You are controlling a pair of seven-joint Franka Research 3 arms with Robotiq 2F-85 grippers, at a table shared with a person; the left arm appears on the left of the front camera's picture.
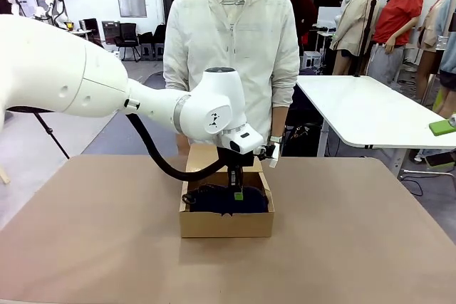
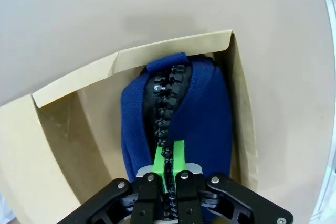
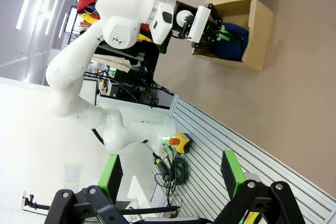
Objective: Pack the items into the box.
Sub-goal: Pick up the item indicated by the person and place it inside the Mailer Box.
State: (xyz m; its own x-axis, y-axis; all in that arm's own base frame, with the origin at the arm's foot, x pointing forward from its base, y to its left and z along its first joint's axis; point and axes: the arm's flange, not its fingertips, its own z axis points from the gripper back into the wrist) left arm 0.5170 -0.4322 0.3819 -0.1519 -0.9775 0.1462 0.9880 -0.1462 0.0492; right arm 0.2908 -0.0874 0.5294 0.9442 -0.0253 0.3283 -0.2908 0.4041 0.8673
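The left gripper [image 1: 239,194] reaches down into the box [image 1: 226,226]. Its green pads [image 2: 178,153] sit close together and pinch the black zipper [image 2: 165,103] on top of the blue pouch [image 2: 207,114]. The pouch lies inside the box, close to one side wall. The right gripper [image 3: 172,174] is well away from the box, fingers spread wide, holding nothing. A person [image 1: 231,48] stands just behind the box.
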